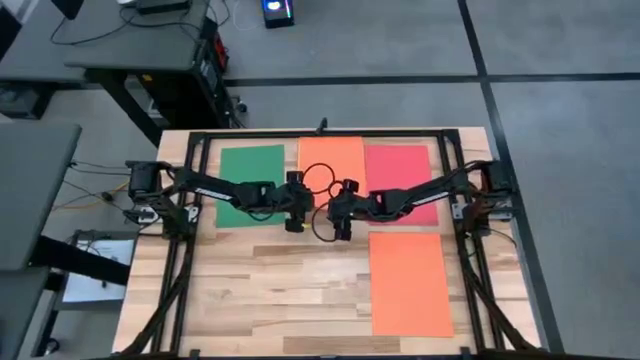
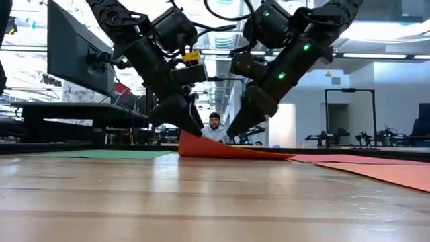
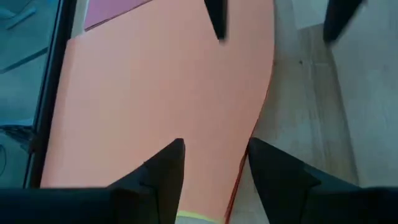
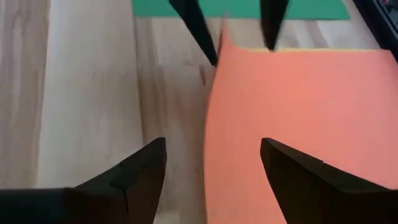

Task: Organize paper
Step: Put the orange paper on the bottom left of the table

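Four sheets of paper lie on the wooden table: green [image 1: 250,185] at the far left, orange [image 1: 330,160] at the far middle, pink-red [image 1: 400,180] at the far right, and another orange one [image 1: 410,285] at the near right. A yellow edge [image 4: 298,48] shows under the far orange sheet. That sheet's near-left corner [image 2: 185,141] stands curled up off the table. My left gripper [image 3: 214,155] is open, with a finger on either side of the raised corner. My right gripper [image 4: 211,155] is open just right of it, over the sheet's near edge [image 4: 208,143]. My left gripper points slanting down with the raised corner's edge [image 3: 244,165] between its open fingers. Whether a finger touches the paper, I cannot tell. My right gripper points slanting down over the same sheet's near edge, and I cannot tell whether it touches.
Black frame rails [image 1: 190,250] run along the table's left, right and far sides. Bare wood [image 1: 260,290] lies at the near left. Beyond the far edge the low view shows a person's head [image 2: 215,124] and a monitor [image 2: 74,54].
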Robot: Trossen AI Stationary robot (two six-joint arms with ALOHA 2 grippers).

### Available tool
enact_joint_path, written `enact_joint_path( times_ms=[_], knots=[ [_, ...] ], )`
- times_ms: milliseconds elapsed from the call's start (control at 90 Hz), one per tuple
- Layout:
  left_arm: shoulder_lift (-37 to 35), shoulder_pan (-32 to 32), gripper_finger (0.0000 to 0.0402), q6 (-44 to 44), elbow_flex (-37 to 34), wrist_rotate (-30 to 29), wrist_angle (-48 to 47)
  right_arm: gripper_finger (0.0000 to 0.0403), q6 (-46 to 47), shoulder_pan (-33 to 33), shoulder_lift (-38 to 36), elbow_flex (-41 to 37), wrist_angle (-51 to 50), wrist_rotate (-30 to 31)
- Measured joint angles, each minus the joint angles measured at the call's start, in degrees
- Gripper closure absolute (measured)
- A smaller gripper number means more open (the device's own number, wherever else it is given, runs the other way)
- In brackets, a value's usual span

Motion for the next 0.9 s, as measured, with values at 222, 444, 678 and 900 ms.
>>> enact_joint_path(
  times_ms=[222,444,678,900],
  knots=[
    [0.0,0.0,0.0242,-0.1,0.0,-0.1,-0.3,0.0154,-1.8,0.1,7.0,2.3,2.8,0.3],
    [0.0,0.0,0.0242,-0.3,0.0,-0.2,-0.6,0.0164,-1.9,-0.1,7.7,4.2,0.6,2.5],
    [0.0,0.0,0.0242,-1.3,0.0,-0.2,-2.5,0.0253,-2.0,-0.5,7.8,4.5,-0.6,4.6],
    [-4.3,-0.1,0.0242,-5.7,2.9,-0.1,-15.6,0.0376,-1.5,-1.2,7.9,4.4,-0.8,4.7]
  ],
)
